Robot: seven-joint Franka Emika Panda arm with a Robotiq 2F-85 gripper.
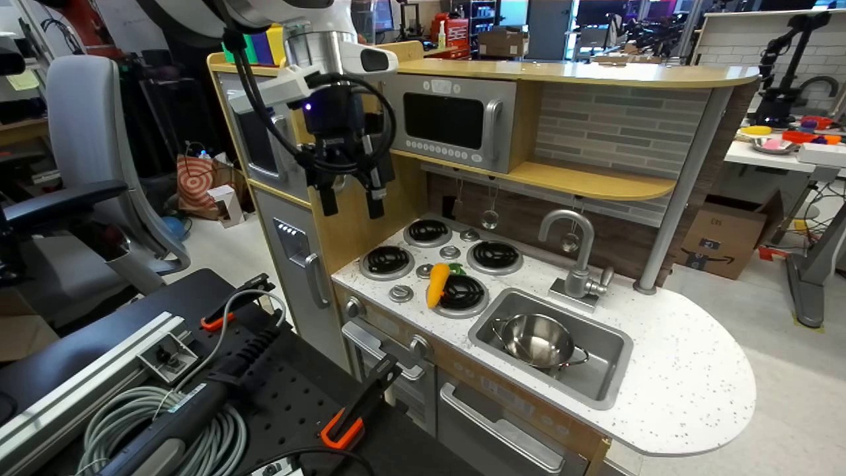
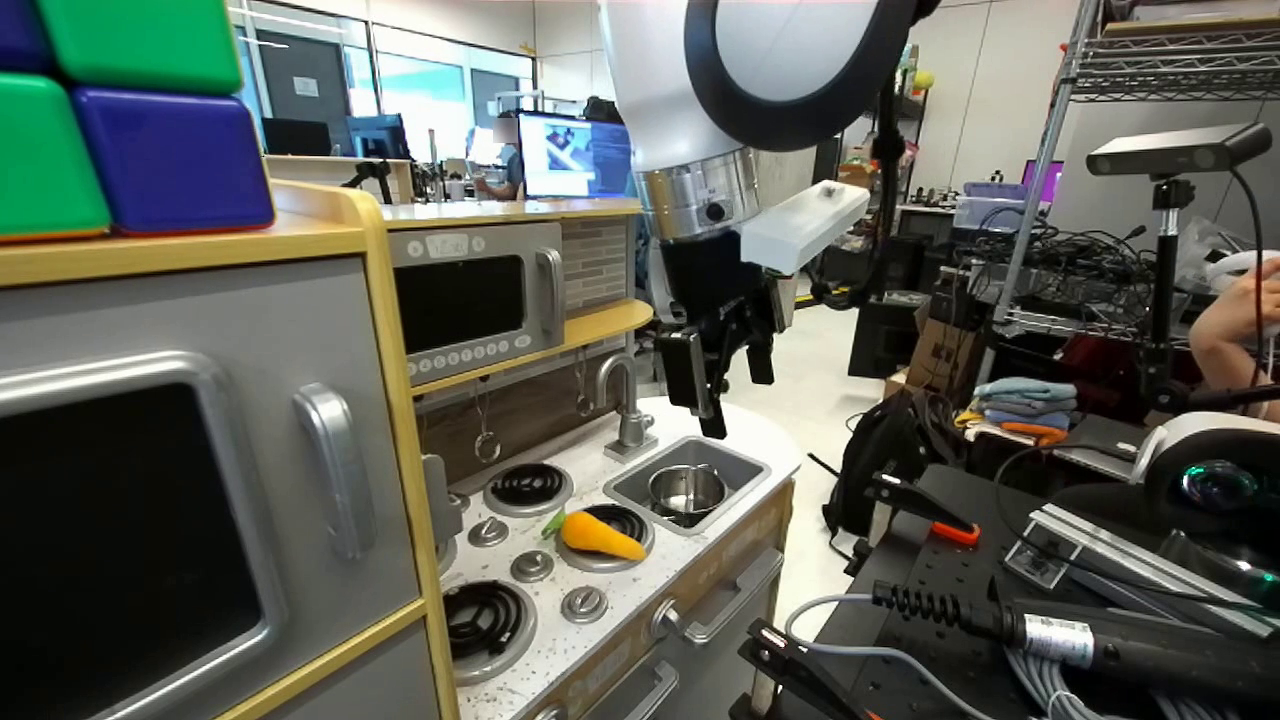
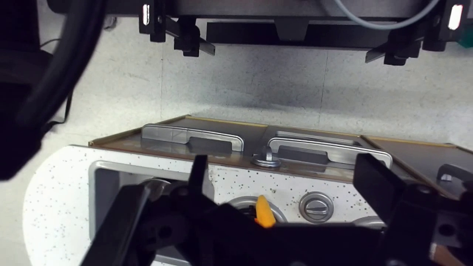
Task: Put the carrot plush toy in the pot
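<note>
I have the gripper [image 1: 352,208] well above the counter [image 1: 687,370], its two fingers [image 3: 373,179] spread wide. The carrot plush toy [image 1: 437,284] lies on the front burner [image 1: 466,293] next to the sink [image 1: 605,370], covering the side farther from it. Its long axis runs roughly front to back: the narrow orange tip points to the counter's front edge, the green leaves [image 1: 456,269] to the rear. The pot [image 1: 538,340] sits inside the sink. The counter is white with dark flecks, and a grey tap [image 1: 580,277] stands behind the sink. Around the kitchen I see an office chair [image 1: 86,119], a cardboard box [image 1: 719,244] and a black perforated table [image 1: 284,396] bearing coiled cable [image 1: 228,430].
</note>
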